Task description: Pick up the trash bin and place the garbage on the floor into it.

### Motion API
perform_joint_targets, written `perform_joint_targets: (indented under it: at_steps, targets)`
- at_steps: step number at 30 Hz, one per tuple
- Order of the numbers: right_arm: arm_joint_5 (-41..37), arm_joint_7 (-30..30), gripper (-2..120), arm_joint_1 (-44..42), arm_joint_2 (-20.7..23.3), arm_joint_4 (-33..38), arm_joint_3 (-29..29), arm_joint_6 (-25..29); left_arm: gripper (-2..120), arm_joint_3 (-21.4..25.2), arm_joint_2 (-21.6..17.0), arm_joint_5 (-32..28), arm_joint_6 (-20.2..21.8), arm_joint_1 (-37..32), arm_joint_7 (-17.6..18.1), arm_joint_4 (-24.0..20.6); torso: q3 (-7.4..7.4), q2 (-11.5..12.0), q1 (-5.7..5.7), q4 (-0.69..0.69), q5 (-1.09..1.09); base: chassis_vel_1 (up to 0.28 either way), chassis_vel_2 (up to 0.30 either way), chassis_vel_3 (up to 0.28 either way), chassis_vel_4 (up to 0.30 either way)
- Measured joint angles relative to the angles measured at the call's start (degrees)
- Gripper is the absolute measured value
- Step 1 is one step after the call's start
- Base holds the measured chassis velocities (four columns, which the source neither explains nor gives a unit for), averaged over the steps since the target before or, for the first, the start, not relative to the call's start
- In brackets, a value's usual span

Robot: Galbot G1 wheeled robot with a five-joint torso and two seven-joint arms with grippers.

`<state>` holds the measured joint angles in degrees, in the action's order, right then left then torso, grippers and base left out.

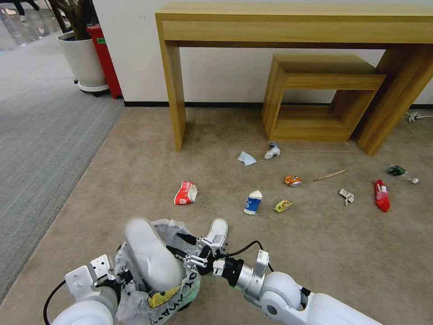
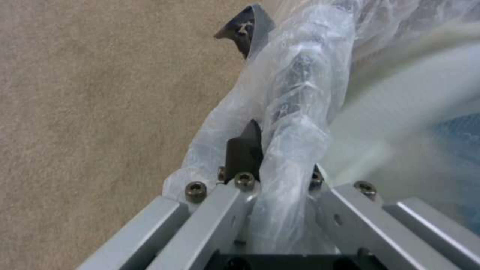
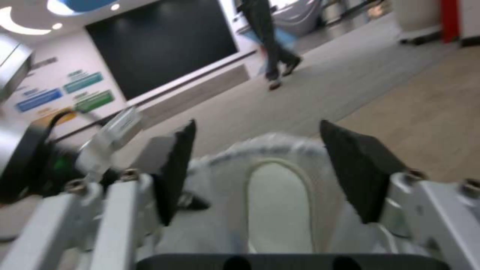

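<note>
While the left gripper (image 1: 118,276) is clamped on the bagged rim of the trash bin (image 1: 155,289), holding it just above the beige floor (image 1: 135,171), the right gripper (image 1: 186,252) hangs over the bin with its jaws spread around 1 white slipper (image 1: 151,255), a 2nd slipper (image 1: 217,231) lying just beyond.

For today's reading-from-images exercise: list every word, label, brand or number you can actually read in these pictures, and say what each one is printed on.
No text reads whole.
Trash bin bag: black letters, partly folded, something like "YAVA"; uncertain.
Red paper cup: white print, too small.
Blue-white carton: print too small.
Orange can: label too small.
Wall signs in the right wrist view: blue and green panels, blurred.
</note>
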<state>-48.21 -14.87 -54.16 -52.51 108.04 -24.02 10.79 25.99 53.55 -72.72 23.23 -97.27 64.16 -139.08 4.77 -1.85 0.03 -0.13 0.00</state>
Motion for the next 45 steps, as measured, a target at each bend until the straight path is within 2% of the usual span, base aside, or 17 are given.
perform_joint_targets:
  at_steps: [2, 4, 5, 7, 8, 10, 12, 17, 19, 26, 29, 34, 37, 38, 41, 44, 45]
  targets:
    - [-0.7, 3.1, 79, 0.0, -0.4, 0.8, 2.8, -0.7, 1, 0.8, -0.2, 0.0, 0.2, -0.3, 0.0, -0.2, 0.0, 0.0, 0.0, 0.0, 0.0, 0.0, 0.0, 0.0, 0.0]
    - [-1.4, 5.1, 80, 0.1, -0.4, 1.1, 4.5, -1.6, 1, 1.2, -0.4, -0.1, 0.5, -0.3, 0.0, -0.4, 0.0, 0.0, 0.0, 0.0, 0.0, 0.0, 0.0, 0.0, 0.0]
    - [-2.6, 9.1, 89, 0.0, -0.4, 1.5, 7.2, -3.4, 1, 1.9, -0.7, -0.1, 1.0, -0.4, 0.3, -0.4, 0.0, 0.0, 0.0, 0.0, 0.0, 0.0, 0.0, 0.0, 0.0]
    - [-5.1, 14.4, 96, -0.3, -0.1, 2.3, 11.4, -6.6, 1, 2.9, -1.3, -0.9, 1.8, -0.4, 0.6, -0.7, 0.0, 0.0, 0.0, 0.01, 0.0, 0.0, 0.0, 0.0, 0.0]
    - [-5.1, 14.4, 96, -0.3, -0.1, 2.3, 11.4, -6.6, 1, 2.9, -1.3, -0.9, 1.8, -0.4, 0.6, -0.7, 0.0, 0.0, 0.0, 0.01, 0.0, 0.0, 0.0, 0.0, 0.0]
    - [-7.8, 19.5, 100, -1.2, 0.7, 3.4, 16.6, -10.4, 1, 4.2, -2.1, -2.2, 2.2, -0.5, 0.6, -1.6, 0.0, 0.0, 0.0, 0.0, 0.0, 0.0, 0.0, 0.0, 0.0]
    - [-8.7, 22.1, 100, -2.3, 1.8, 4.4, 21.6, -13.5, 1, 5.3, -3.0, -3.4, 2.4, -0.4, 0.5, -2.2, 0.0, 0.0, 0.0, -0.01, 0.0, 0.0, 0.0, 0.0, 0.0]
    - [-9.6, 25.9, 100, -3.0, 2.6, 5.7, 25.0, -17.8, 1, 6.5, -4.3, -5.3, 2.7, -0.1, 0.8, -2.4, 0.0, 0.0, 0.0, -0.01, 0.0, 0.0, 0.0, 0.0, 0.0]
    - [-10.7, 29.6, 100, -2.7, 2.6, 6.3, 26.0, -21.7, 1, 7.7, -5.0, -6.7, 3.0, 0.1, 1.2, -2.6, 0.0, 0.0, 0.0, 0.0, 0.0, 0.0, 0.0, 0.0, 0.0]
    - [-11.6, 32.8, 100, -1.8, 2.2, 5.3, 24.9, -25.9, 1, 10.9, -6.4, -10.3, 3.9, 0.0, 3.1, -2.6, 0.0, 0.0, 0.0, 0.0, 0.0, 0.0, 0.0, 0.0, 0.0]
    - [-11.5, 33.3, 100, -0.8, 1.5, 4.5, 22.9, -26.9, 1, 12.6, -6.7, -12.1, 3.5, -0.2, 3.9, -2.2, 0.0, 0.0, 0.0, 0.0, -0.01, 0.0, 0.0, 0.0, 0.0]
    - [-12.4, 37.6, 100, 3.1, -1.3, 2.6, 17.2, -30.1, 1, 15.8, -7.3, -15.3, 3.0, -0.3, 4.7, -1.9, 0.0, 0.0, 0.0, 0.01, -0.01, 0.0, 0.0, 0.0, 0.0]
    - [-14.5, 43.3, 100, 6.4, -4.3, 0.7, 13.0, -33.0, 1, 17.4, -8.0, -16.4, 2.6, -0.3, 4.9, -1.7, 0.0, 0.0, 0.0, 0.0, -0.01, 0.0, 0.0, 0.0, 0.0]
    - [-14.5, 43.3, 100, 6.4, -4.3, 0.7, 13.0, -33.0, 1, 17.4, -8.0, -16.4, 2.6, -0.3, 4.9, -1.7, 0.0, 0.0, 0.0, 0.0, -0.01, 0.0, 0.0, 0.0, 0.0]
    - [-19.4, 49.2, 100, 9.9, -9.7, -3.3, 10.3, -36.2, 1, 17.8, -7.9, -16.5, 2.6, -0.7, 5.0, -1.3, 0.0, 0.0, 0.0, 0.02, -0.01, 0.0, 0.0, 0.0, 0.0]
    - [-21.0, 50.7, 100, 10.4, -11.4, -4.3, 9.8, -37.1, 1, 17.7, -7.6, -16.3, 2.5, -0.7, 5.0, -1.1, 0.0, 0.0, 0.0, 0.0, -0.02, 0.0, 0.0, 0.0, 0.0]
    - [-23.9, 54.8, 100, 11.1, -14.1, -5.8, 8.8, -38.7, 1, 17.1, -7.1, -15.8, 2.5, -0.5, 4.9, -0.8, 0.0, 0.0, 0.0, 0.01, -0.01, 0.0, 0.0, 0.0, 0.0]
